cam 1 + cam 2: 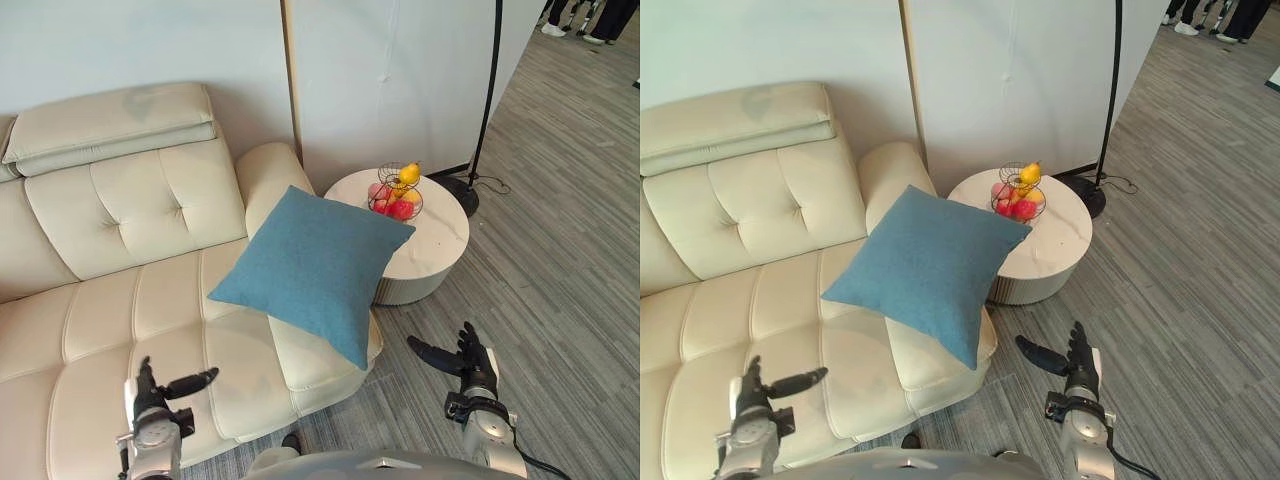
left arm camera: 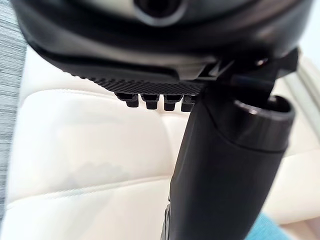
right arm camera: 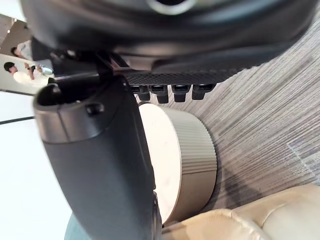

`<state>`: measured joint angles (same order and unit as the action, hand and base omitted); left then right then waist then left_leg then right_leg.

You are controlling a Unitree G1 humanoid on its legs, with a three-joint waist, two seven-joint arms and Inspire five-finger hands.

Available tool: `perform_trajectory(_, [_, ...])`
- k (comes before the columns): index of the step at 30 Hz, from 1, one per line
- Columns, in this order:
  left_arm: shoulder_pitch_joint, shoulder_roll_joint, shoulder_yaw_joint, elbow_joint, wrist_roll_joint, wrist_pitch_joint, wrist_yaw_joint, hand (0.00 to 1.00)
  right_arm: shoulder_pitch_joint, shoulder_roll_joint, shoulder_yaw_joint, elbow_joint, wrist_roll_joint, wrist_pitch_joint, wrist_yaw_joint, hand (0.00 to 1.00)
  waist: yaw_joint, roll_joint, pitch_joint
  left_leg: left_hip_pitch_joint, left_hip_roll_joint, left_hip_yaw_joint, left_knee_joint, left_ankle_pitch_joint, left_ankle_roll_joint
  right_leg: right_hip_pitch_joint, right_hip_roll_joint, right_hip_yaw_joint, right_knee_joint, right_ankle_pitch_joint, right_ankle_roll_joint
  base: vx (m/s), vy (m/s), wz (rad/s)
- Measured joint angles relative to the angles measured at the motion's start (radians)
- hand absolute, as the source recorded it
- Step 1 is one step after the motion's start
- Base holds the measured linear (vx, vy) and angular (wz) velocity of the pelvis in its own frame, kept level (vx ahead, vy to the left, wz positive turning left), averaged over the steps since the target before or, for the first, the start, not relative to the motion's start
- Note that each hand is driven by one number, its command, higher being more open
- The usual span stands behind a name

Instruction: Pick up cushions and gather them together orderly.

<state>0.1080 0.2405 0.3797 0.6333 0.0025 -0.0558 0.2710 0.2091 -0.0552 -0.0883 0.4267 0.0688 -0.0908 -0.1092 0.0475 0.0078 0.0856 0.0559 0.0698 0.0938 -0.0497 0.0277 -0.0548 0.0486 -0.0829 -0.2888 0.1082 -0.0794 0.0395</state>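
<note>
One blue cushion (image 1: 315,268) lies at the right end of the cream sofa (image 1: 130,310), one corner overhanging the armrest, beside a round table (image 1: 445,245). The left hand (image 1: 150,395) hovers over the seat and the right hand (image 1: 478,368) over the floor, both with fingers spread and empty.

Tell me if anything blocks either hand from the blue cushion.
Nothing visible does. The blue cushion lies across the sofa's right armrest. Only bare seat separates it from the open left hand, only floor from the open right hand. The round table with its fruit basket stands beyond the cushion, off both paths.
</note>
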Motion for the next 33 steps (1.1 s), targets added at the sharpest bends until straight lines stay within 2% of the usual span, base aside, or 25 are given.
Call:
perform_trajectory(6, [-0.031,-0.001,-0.002,-0.112,-0.021,0.0,0.052,1.0,-0.002,0.0,0.084,-0.002,-0.01,-0.001,0.018,1.0,0.002,0.0,0.0,-0.023,0.0,0.004,-0.002,0.0,0.002,-0.017,0.005,0.021,-0.029,0.021,0.0,-0.02,0.022,-0.04])
perform_trajectory(12, [-0.119,-0.007,-0.038,-0.182,-0.033,0.001,0.129,1.0,-0.023,0.004,0.16,-0.004,-0.008,-0.001,0.016,1.0,0.003,-0.008,0.017,-0.097,0.002,0.002,0.025,0.003,0.004,-0.073,0.009,0.029,-0.04,0.04,-0.007,-0.01,0.006,0.0])
perform_trajectory(14, [-0.153,-0.017,-0.095,-0.231,-0.032,0.001,0.141,1.0,-0.043,0.006,0.177,-0.016,-0.008,-0.001,0.011,1.0,0.004,-0.012,0.041,-0.124,0.002,-0.003,0.041,0.002,0.005,-0.085,0.012,0.04,-0.051,0.05,-0.009,-0.03,0.023,0.07])
perform_trajectory(22, [-0.313,-0.04,-0.3,-0.236,-0.031,0.001,0.146,1.0,-0.168,0.005,0.229,-0.041,-0.007,-0.001,-0.032,1.0,0.003,-0.015,0.11,-0.244,0.006,-0.007,0.095,0.002,0.007,-0.183,0.013,0.047,-0.041,0.073,-0.016,-0.05,0.019,0.0])
perform_trajectory(24, [-0.393,-0.04,-0.361,-0.217,-0.03,0.001,0.146,1.0,-0.237,0.006,0.246,-0.041,-0.006,0.0,-0.052,1.0,0.004,-0.015,0.143,-0.29,0.008,-0.009,0.12,0.003,0.008,-0.228,0.012,0.048,-0.02,0.073,-0.017,-0.06,0.004,-0.01])
perform_trajectory(29, [-0.543,-0.033,-0.408,-0.131,-0.03,0.002,0.175,1.0,-0.371,0.007,0.285,-0.041,0.013,0.0,-0.095,1.0,0.013,-0.005,0.201,-0.354,0.013,-0.01,0.162,0.004,0.009,-0.295,0.01,0.062,0.024,0.073,-0.017,-0.06,0.002,-0.03])
perform_trajectory(30, [-0.572,-0.023,-0.417,-0.114,-0.03,0.004,0.179,0.0,-0.401,0.007,0.291,-0.04,0.015,0.0,-0.106,0.0,0.02,0.0,0.216,-0.365,0.015,-0.008,0.171,0.004,0.009,-0.312,0.009,0.068,0.039,0.073,-0.018,-0.07,-0.001,-0.06])
perform_trajectory(33, [-0.638,0.009,-0.462,-0.071,-0.029,0.014,0.179,0.0,-0.454,0.008,0.31,-0.038,0.037,0.002,-0.129,0.0,0.037,0.003,0.237,-0.397,0.021,-0.006,0.192,0.006,0.01,-0.349,0.009,0.074,0.066,0.071,-0.02,-0.08,-0.013,-0.05])
